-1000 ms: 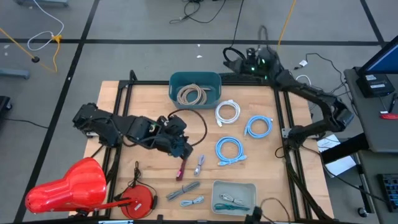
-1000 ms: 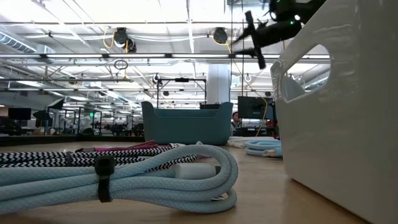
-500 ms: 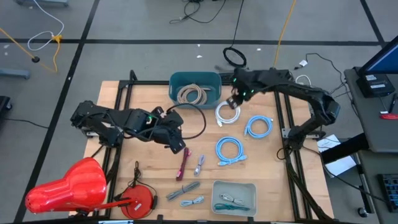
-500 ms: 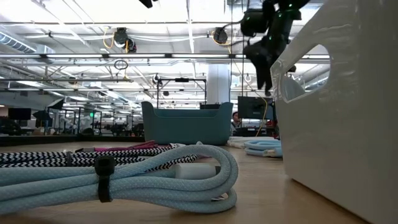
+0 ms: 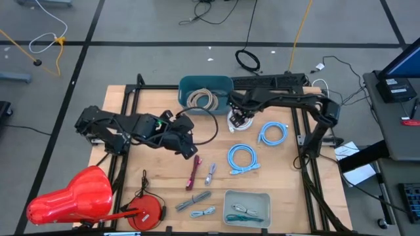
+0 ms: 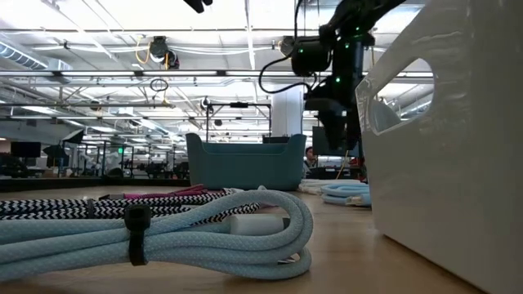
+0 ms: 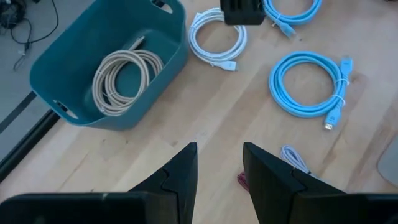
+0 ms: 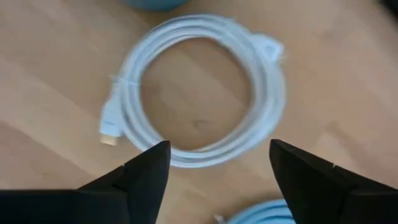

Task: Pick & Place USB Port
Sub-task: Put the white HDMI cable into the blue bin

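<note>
High view: since a second ago the right gripper [image 5: 239,118] has swung from high beyond the table's far edge in over the boards; it now sits directly above the white cable coil [image 5: 241,119], just right of the teal bin [image 5: 206,84]; the left gripper [image 5: 191,150] has pulled back a little toward the left and hangs near the table's middle, just far of the magenta cable [image 5: 192,172]; the two blue coils [image 5: 272,133] lie where they were, to the right.

Low view: the right arm, earlier high against the ceiling lights, now hangs lower beside the white bin [image 6: 458,139], over the far cables; the striped and pale blue cables [image 6: 204,233] fill the near foreground.

Left wrist view: the left gripper's [image 7: 218,163] fingers stand apart, nothing between them; beyond them are the teal bin [image 7: 74,68] holding a beige coil [image 7: 124,71], the white cable coil [image 7: 216,42] and a blue coil [image 7: 308,84].

Right wrist view: the right gripper's [image 8: 217,158] fingers are spread wide on either side of the white cable coil [image 8: 199,90]; it is a neat tied loop, lying flat on the wood, with a white plug tipped in gold at one end; the fingers hover over it, not closed on it.
</note>
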